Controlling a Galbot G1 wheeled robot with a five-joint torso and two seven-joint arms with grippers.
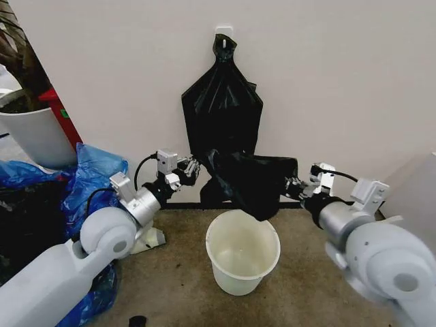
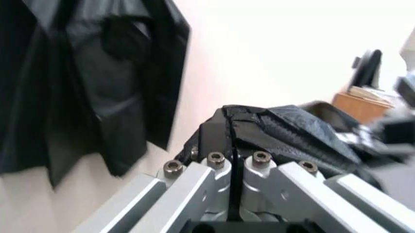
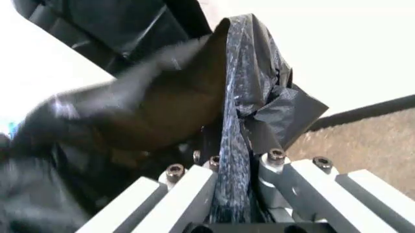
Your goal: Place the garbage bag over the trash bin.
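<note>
The garbage bag [image 1: 251, 178] is a glossy black sheet stretched between my two grippers, hanging just above and behind the trash bin [image 1: 242, 253], a cream-white bucket standing open on the floor. My left gripper [image 1: 196, 166] is shut on the bag's left edge. My right gripper [image 1: 291, 185] is shut on its right edge. The left wrist view has the garbage bag [image 2: 279, 131] pinched between the closed fingers [image 2: 194, 182]. In the right wrist view a fold of the garbage bag [image 3: 236, 126] runs down between the fingers [image 3: 181, 194].
A fan-shaped bunch of black bags [image 1: 221, 102] hangs from a wall hook [image 1: 223, 32] directly behind. Blue plastic bags [image 1: 92, 174] pile up at left beside a white plant pot [image 1: 37, 136]. Carpet [image 1: 177, 279] lies in front of the bin.
</note>
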